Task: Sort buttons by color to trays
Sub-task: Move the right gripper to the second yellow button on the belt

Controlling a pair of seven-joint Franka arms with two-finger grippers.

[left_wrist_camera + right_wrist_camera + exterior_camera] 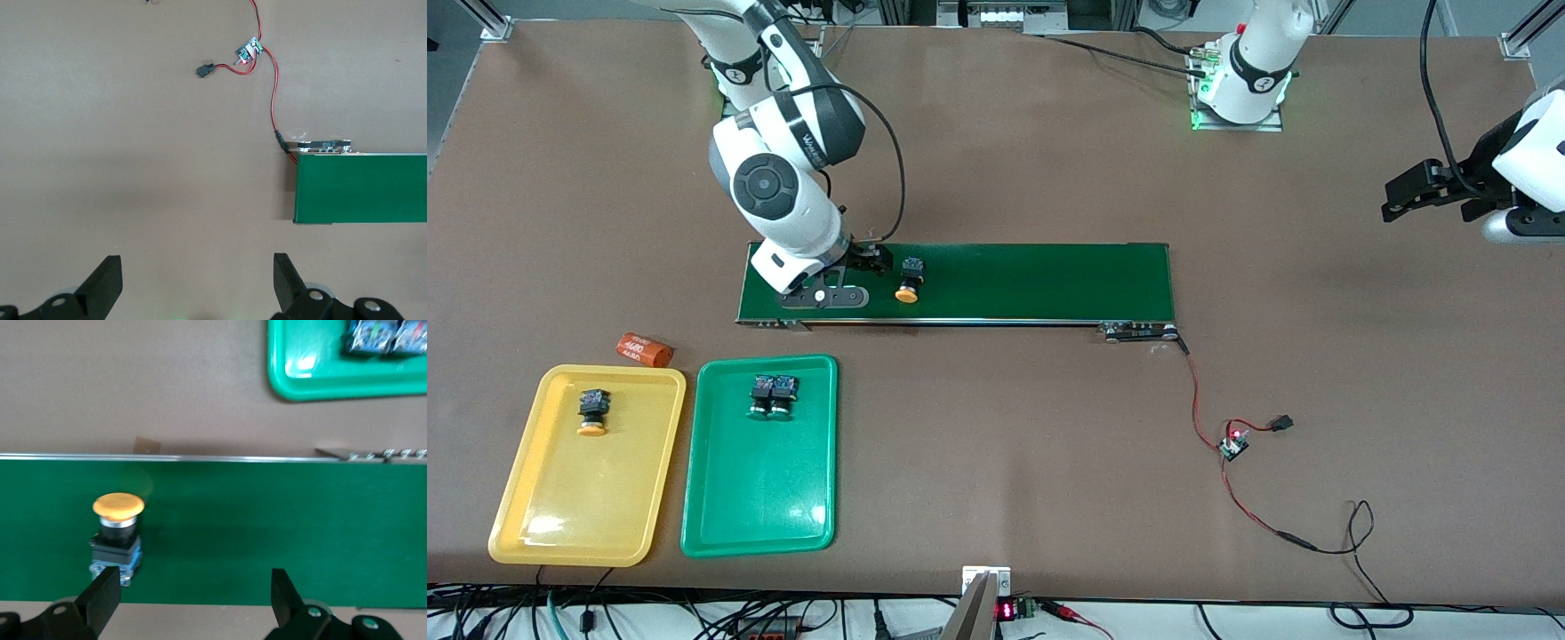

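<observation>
A yellow-capped button [909, 280] lies on the dark-green belt [1032, 283] near the right arm's end; it also shows in the right wrist view [117, 533]. My right gripper [869, 260] is open and empty, low over the belt's edge [193, 600]; the button sits just outside one finger, not between them. The yellow tray [578, 507] holds one yellow-capped button [592, 413]. The green tray [760, 498] holds two green-capped buttons [773, 397] side by side. My left gripper [1400, 197] waits open and empty over bare table [197, 283] at the left arm's end.
An orange cylinder with white print [645, 349] lies on the table between the belt and the yellow tray. A red-and-black wire with a small circuit board [1234, 444] runs from the belt's motor end [1138, 332] toward the front camera.
</observation>
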